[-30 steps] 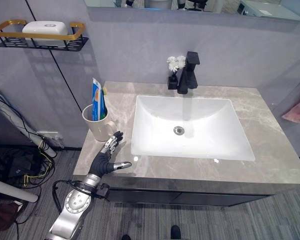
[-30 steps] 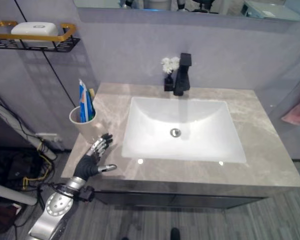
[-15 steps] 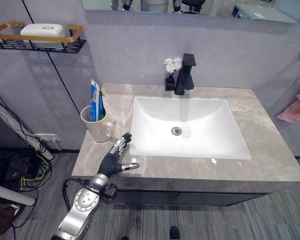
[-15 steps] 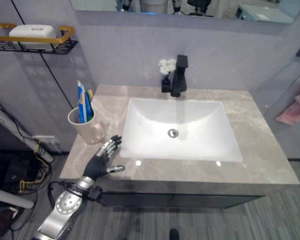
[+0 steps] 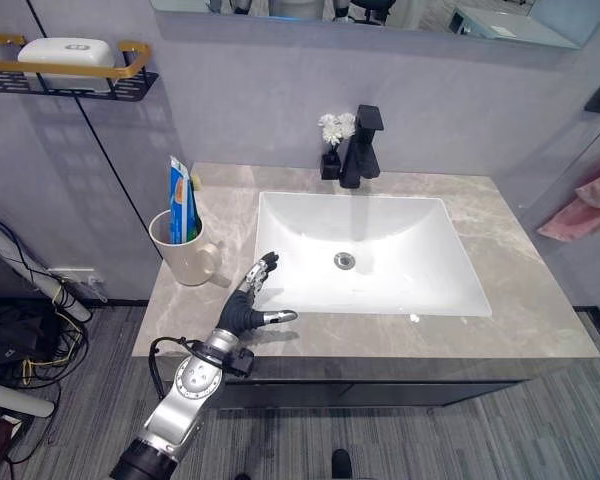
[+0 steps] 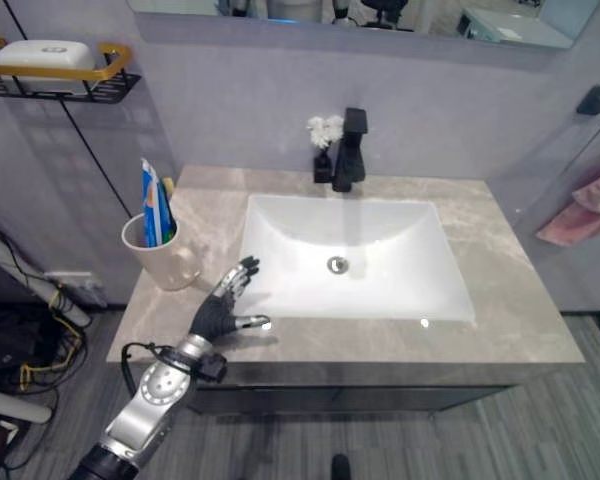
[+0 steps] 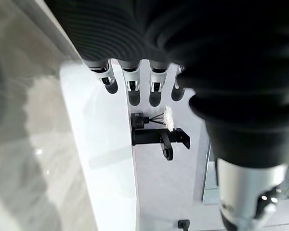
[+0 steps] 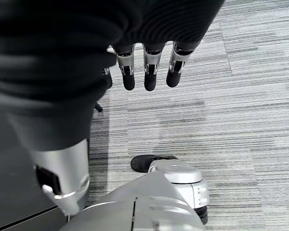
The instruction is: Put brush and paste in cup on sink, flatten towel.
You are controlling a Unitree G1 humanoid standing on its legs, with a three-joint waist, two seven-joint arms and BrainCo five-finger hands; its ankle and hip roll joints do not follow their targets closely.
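One cream cup [image 5: 180, 255] stands on the worktop's [image 5: 540, 300] left part, just left of the white sink basin [image 5: 370, 255], holding one blue toothpaste tube [image 5: 182, 205] upright; the brush is too hidden to make out. One pink towel [image 5: 583, 205] hangs at the right wall. The left hand [image 5: 250, 305] hovers, fingers spread and empty, between cup and basin. The right hand [image 8: 147, 72] hangs with relaxed fingers over the striped floor [image 8: 241, 110]. One black tap [image 5: 360, 148] with one small flower vase [image 5: 330, 150] beside it; one soap shelf [image 5: 65, 65] on the wall.

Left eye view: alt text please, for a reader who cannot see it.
The robot's left hand hovers open over the counter beside the white sink. A cup holding the paste and brush stands at the counter's left; a pink towel hangs far right.
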